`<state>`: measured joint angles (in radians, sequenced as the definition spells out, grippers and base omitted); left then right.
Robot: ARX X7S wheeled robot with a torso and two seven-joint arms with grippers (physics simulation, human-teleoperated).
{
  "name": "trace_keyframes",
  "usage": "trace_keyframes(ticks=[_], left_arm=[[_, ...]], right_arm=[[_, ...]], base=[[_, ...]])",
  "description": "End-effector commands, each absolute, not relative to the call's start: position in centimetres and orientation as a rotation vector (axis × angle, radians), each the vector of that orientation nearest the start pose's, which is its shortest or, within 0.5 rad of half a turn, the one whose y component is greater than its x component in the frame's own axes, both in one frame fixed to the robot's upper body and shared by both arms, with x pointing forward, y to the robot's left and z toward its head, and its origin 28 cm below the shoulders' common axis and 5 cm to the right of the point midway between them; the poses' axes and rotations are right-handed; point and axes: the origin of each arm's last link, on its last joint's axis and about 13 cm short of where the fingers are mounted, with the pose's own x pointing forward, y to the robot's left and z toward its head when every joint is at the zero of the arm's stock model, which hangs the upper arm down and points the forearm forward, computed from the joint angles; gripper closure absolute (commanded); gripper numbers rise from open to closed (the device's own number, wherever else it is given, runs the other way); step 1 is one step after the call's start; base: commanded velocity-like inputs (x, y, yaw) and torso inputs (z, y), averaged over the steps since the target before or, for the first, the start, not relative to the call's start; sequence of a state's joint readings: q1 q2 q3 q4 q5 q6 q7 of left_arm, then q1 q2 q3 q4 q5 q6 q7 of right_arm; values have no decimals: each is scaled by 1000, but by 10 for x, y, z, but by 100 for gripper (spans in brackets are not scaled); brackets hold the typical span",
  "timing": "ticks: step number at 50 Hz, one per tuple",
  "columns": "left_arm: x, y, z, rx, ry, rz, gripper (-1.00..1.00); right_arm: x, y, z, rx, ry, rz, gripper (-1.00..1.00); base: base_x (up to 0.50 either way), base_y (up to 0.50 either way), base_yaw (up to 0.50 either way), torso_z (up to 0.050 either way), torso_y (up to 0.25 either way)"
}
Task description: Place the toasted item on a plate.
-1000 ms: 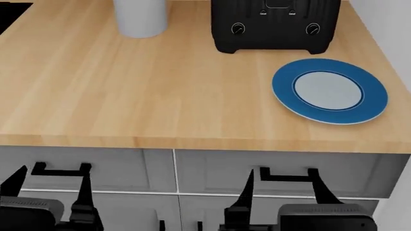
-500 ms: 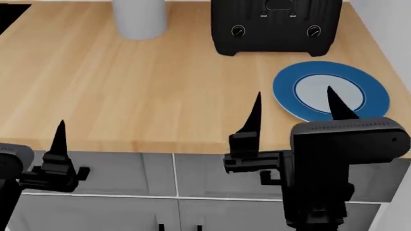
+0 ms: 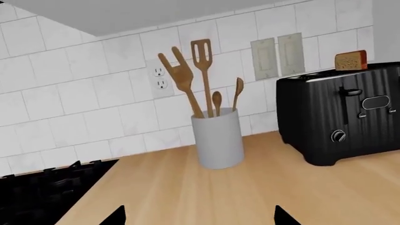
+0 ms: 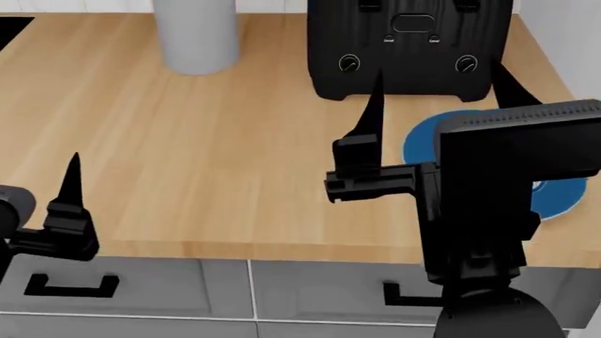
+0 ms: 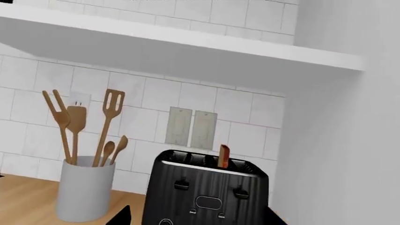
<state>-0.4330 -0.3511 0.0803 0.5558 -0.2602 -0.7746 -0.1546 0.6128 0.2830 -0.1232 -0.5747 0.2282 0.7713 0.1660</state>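
Wooden bench (image 4: pixel 188 176) now sits under your raised arms, both end effectors spread and empty, right end effector (image 4: pixel 437 98) nearing the toaster (image 5: pixel 206 192) holding the toasted item (image 5: pixel 224 156); plate (image 4: pixel 554 197) waits beside.

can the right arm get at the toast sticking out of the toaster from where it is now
Probably yes. The toast stands up out of a slot of the black toaster, nothing covering it. The right gripper hangs open in front of the toaster, above the plate, with nothing between.
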Motion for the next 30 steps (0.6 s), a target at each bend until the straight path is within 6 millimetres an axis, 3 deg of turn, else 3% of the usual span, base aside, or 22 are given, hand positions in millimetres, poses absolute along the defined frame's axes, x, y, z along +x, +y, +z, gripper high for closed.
trace_keyframes(ticks=[1,30], left_arm=[[252,247,179,185,-179,-4,-100],[249,248,177,187,-178,1,-100]], right_arm=[[267,-116,227,-149,-389,25,-100],[262,-115,236,-141,-411,31,-100]], base=[[180,0,0,0,0],[178,0,0,0,0]])
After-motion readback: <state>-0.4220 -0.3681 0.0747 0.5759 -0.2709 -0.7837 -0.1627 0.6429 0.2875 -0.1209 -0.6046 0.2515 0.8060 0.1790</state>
